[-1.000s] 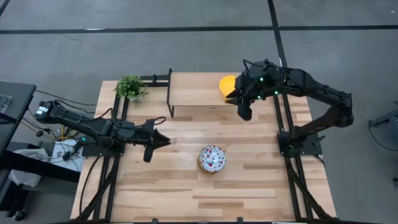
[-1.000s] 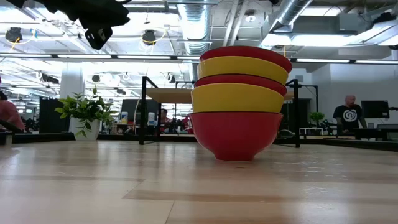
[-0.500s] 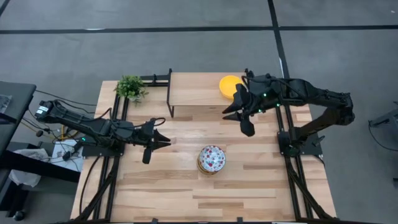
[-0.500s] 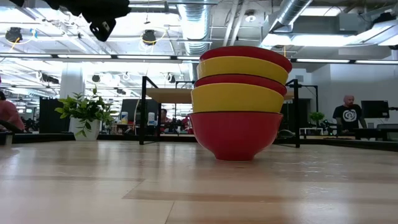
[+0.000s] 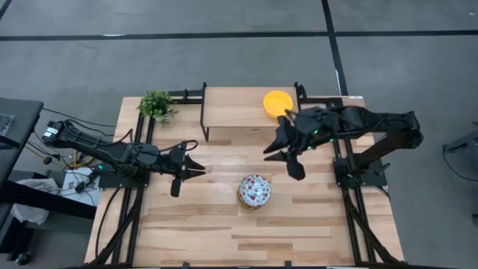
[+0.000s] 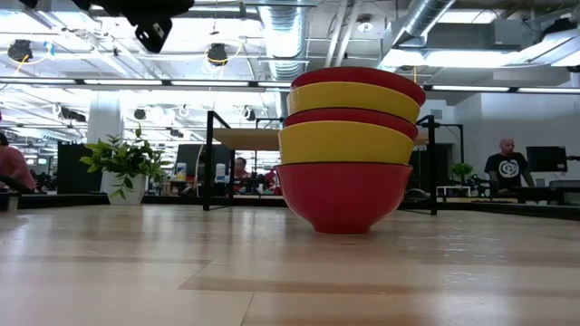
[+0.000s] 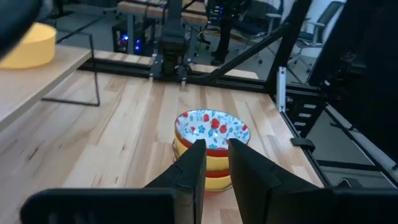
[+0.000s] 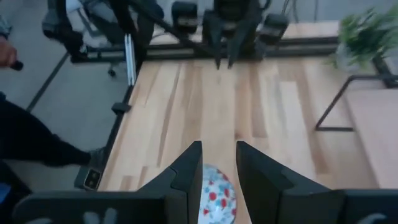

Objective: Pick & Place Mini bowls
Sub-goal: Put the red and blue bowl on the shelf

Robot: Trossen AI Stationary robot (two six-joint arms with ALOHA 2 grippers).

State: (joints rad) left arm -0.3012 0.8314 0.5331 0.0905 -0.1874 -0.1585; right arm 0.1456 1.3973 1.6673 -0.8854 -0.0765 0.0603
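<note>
A stack of several mini bowls [image 5: 254, 192] stands on the table's middle. Its top bowl is white inside with red-and-blue speckles [image 7: 211, 127]. In the low view the stack [image 6: 349, 149] shows red and yellow outsides. One plain yellow bowl [image 5: 278, 101] sits on the raised wooden shelf at the far edge. My right gripper [image 5: 284, 155] hovers between the shelf and the stack, open and empty; its fingers [image 8: 189, 168] frame the stack [image 8: 214, 199]. My left gripper [image 5: 179, 177] waits left of the stack, fingers [image 7: 196, 165] slightly apart, empty.
A small green potted plant [image 5: 157, 104] stands at the far left corner. The wooden shelf [image 5: 231, 108] on black legs spans the far edge. Black frame rails run along both table sides. People show in the room beyond [image 6: 507, 163].
My right gripper has drawn away from the yellow bowl on the shelf, moving toward the table's near edge and the stack. The yellow bowl has stayed on the shelf. The stack has not moved.
</note>
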